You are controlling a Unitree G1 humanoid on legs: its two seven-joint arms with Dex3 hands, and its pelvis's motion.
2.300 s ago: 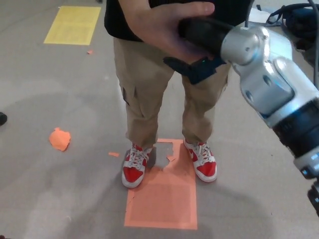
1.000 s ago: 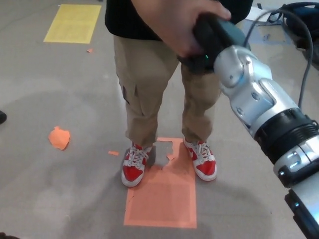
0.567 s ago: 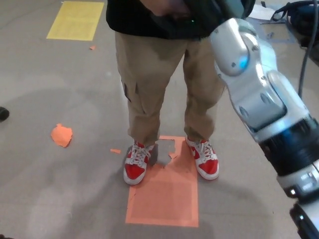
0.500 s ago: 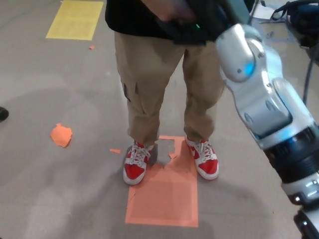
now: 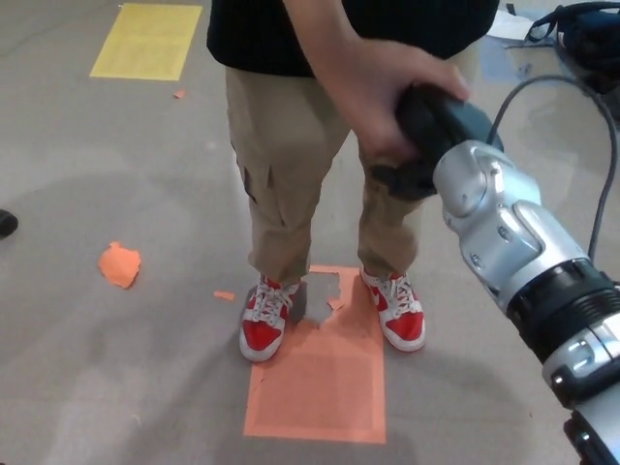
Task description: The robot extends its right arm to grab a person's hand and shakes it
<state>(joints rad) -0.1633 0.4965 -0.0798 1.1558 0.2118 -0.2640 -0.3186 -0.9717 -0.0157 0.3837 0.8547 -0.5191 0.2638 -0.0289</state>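
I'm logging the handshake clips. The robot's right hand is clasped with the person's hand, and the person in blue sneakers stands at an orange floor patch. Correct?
Not quite: the sneakers are red and white, as the head view shows. The rest holds: the right hand is clasped with the person's hand, at the orange patch.

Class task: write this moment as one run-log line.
phase: handshake | black right hand: clasped by person's bare hand | left hand: out of view
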